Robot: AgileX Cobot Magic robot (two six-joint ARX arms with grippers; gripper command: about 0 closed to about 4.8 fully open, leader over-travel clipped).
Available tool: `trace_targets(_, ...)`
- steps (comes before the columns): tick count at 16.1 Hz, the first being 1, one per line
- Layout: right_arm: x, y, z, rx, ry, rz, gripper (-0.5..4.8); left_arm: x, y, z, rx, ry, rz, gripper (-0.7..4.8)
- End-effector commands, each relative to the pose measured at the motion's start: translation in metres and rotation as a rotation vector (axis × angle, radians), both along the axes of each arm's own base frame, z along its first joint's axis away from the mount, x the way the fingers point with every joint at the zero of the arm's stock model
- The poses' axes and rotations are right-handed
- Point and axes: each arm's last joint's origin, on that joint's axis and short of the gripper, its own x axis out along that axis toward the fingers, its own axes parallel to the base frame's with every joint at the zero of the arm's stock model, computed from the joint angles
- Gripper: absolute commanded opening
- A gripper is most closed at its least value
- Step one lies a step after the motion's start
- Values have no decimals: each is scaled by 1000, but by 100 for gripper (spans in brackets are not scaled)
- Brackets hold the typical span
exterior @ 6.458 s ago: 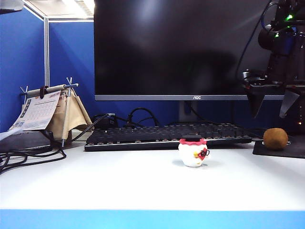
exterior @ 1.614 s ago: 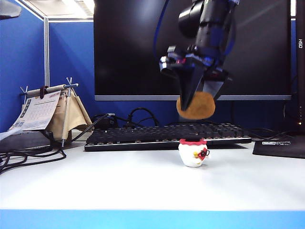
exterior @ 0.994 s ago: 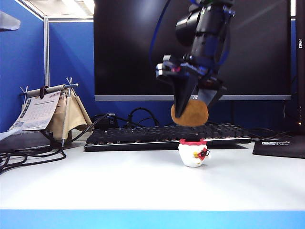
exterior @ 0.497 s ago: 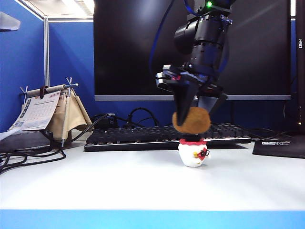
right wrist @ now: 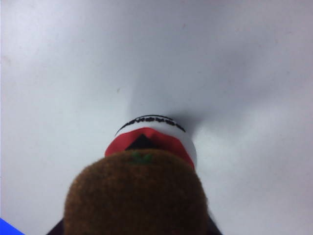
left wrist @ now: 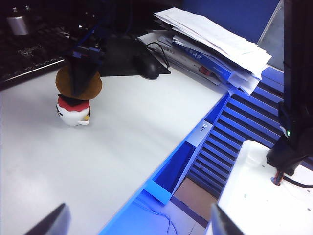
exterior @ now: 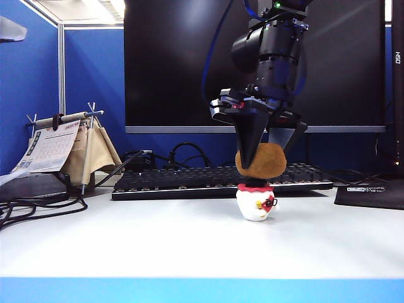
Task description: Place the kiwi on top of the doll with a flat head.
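Brown fuzzy kiwi (exterior: pixel 261 160) in ext. view is pinched by right gripper (exterior: pixel 262 148), sitting right on the flat black top of the doll with a flat head (exterior: pixel 256 201), which stands on white desk (exterior: pixel 189 240) in front of keyboard (exterior: pixel 189 180).

Left wrist view: left gripper fingertips (left wrist: pixel 46 225) spread wide, nothing btwn, well away from doll (left wrist: pixel 73 110); kiwi (left wrist: pixel 78 84) over it.

Right wrist view: kiwi (right wrist: pixel 137 196) fills foreground, doll's red collar (right wrist: pixel 146 139) just beyond.

Brown kiwi (exterior: pixel 261 160), white doll (exterior: pixel 255 203) w/ red collar & black top, blk right tool (exterior: pixel 261 153), blk left tool (left wrist: pixel 134 223).
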Motion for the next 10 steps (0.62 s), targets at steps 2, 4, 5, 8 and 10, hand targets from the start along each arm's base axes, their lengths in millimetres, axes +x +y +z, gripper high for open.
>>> trace_targets(2,1,1,1,12,-7,7,198,0,0,1,-4,-11,2,377)
trace_targets(4,1,1,1,12,-8,7,198,0,0,1,-4,-11,2,377)
trace_targets(5,1,1,1,12,-8,6,199,0,0,1,-4,-11,2,377)
trace_targets(8,0,2,1,23,1,8,203,0,0,1,-4,-11,2,376)
trace_targets(10,0,2,1,42,14,10,222,0,0,1,-4,-11,2,376)
